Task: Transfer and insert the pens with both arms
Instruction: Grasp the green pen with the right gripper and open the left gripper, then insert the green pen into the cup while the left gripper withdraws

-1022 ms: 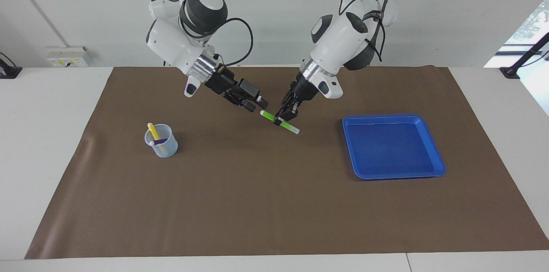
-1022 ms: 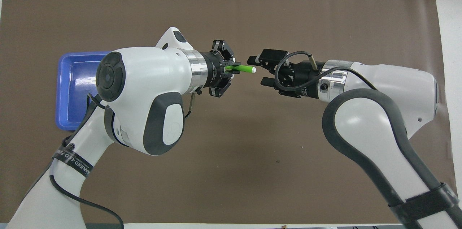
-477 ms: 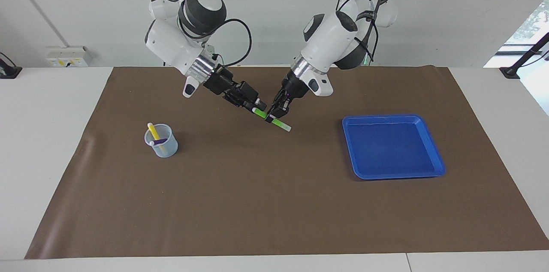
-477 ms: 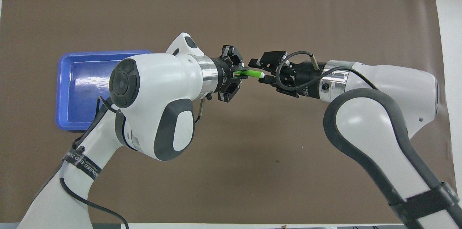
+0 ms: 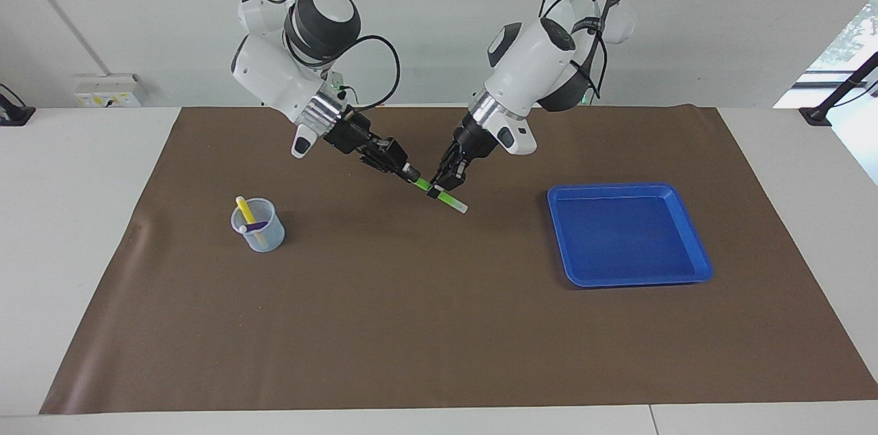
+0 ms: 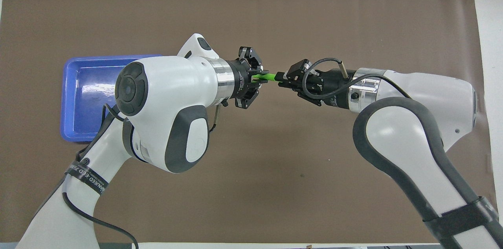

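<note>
The green pen (image 5: 453,200) is held in the air over the middle of the brown mat, between both grippers. My left gripper (image 5: 442,182) is shut on its middle. My right gripper (image 5: 411,175) is shut on the end toward the right arm, and that whitish tip is hidden in its fingers. In the overhead view the green pen (image 6: 269,77) bridges the left gripper (image 6: 257,78) and the right gripper (image 6: 279,78). The yellow pen (image 5: 243,208) and the purple pen (image 5: 255,224) stand in a clear cup (image 5: 262,234).
The cup stands toward the right arm's end of the table; the right arm hides it in the overhead view. A blue tray (image 5: 693,243) lies toward the left arm's end and also shows in the overhead view (image 6: 78,123). A brown mat (image 5: 411,325) covers the table.
The left gripper carried the green pen toward the right gripper. The right gripper, open a second ago, has moved onto the pen's whitish end and shut on it.
</note>
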{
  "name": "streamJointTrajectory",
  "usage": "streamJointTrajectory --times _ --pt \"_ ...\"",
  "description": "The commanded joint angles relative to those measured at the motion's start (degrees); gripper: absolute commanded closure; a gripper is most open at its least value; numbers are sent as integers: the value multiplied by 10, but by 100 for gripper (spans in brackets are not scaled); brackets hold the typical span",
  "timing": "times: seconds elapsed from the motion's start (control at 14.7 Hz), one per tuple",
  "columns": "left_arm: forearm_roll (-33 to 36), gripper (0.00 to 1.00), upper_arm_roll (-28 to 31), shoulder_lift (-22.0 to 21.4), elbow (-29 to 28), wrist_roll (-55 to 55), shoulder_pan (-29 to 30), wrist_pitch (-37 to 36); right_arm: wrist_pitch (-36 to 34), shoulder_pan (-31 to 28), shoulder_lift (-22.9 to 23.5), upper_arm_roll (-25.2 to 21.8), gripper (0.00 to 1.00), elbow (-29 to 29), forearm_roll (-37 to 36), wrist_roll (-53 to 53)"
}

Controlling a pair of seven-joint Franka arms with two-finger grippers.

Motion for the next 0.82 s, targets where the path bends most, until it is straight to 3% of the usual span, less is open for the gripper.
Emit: streamJointTrajectory --times 0.0,0.07,0.14,0.2,0.27,0.48,0.75 --pt "-11 100 2 0 -2 -1 -14 -2 -2 -3 -10 4 100 0 12 2" --pt "-10 100 2 0 -1 1 -14 -2 -3 -3 -10 4 100 0 12 3" --pt "-8 79 3 1 -1 5 -14 -2 -5 -3 -10 4 100 1 12 3" --pt "-3 20 3 0 -1 10 -14 -2 -7 -3 -10 4 100 1 12 4" --pt "-1 0 3 -3 -1 26 -12 -3 -8 -3 -10 4 100 1 12 4" --pt "15 0 10 -14 -4 120 -2 -42 -56 -16 -7 0 100 17 -6 -2" --pt "48 0 13 -49 -32 283 50 -137 -225 -99 17 1 100 123 -251 -18"
